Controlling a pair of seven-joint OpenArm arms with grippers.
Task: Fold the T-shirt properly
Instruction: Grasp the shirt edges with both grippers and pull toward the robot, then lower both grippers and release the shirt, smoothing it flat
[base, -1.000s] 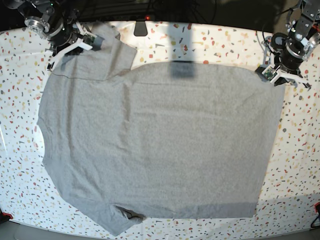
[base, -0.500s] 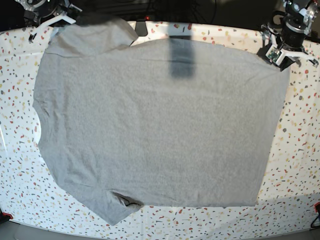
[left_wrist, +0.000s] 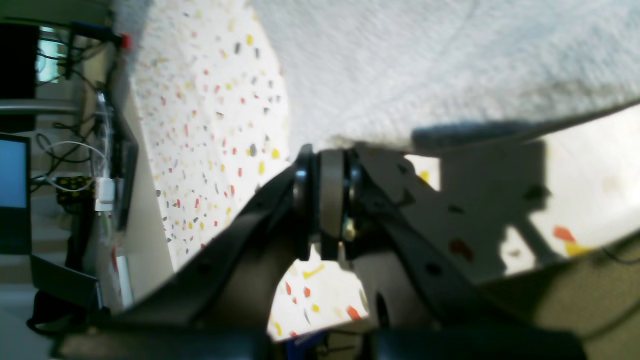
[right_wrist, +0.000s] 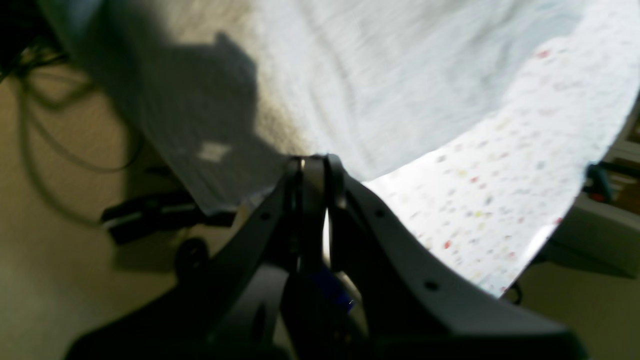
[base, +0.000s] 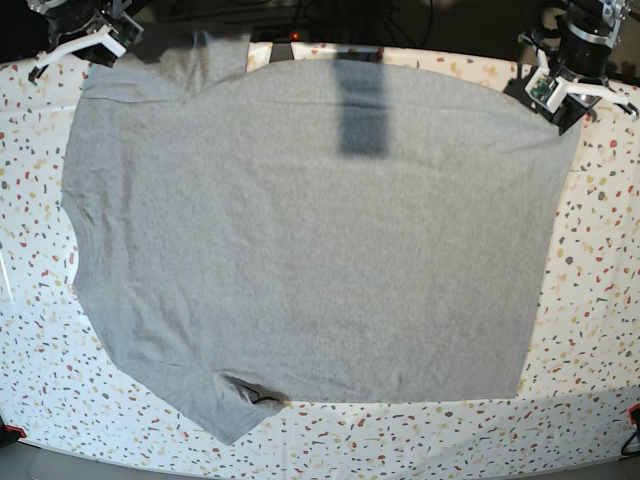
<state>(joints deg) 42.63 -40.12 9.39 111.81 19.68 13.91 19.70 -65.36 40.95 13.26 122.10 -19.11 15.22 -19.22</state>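
The light grey T-shirt (base: 310, 230) is spread, plain side up, over most of the speckled table (base: 590, 300), its far side held up in the air by both my grippers. Its near sleeve (base: 225, 405) points to the front edge, and its far sleeve (base: 205, 55) reaches the back edge. My left gripper (base: 562, 95) is at the back right, shut on the shirt's hem corner. In the left wrist view the left gripper (left_wrist: 325, 152) pinches the cloth edge (left_wrist: 425, 60). My right gripper (base: 95, 42) is at the back left, shut on the shoulder edge. In the right wrist view the right gripper (right_wrist: 312, 162) bites the fabric (right_wrist: 380, 75).
A dark shadow band (base: 362, 105) crosses the shirt near the back. Cables and a monitor (left_wrist: 12, 170) stand beyond the table's edge on the left arm's side. Bare table strips run along the front (base: 420, 435) and the right side.
Both grippers have moved toward the back of the table, lifting the shirt's far edge with them. The cloth's far side is now higher off the table and reaches the back edge.
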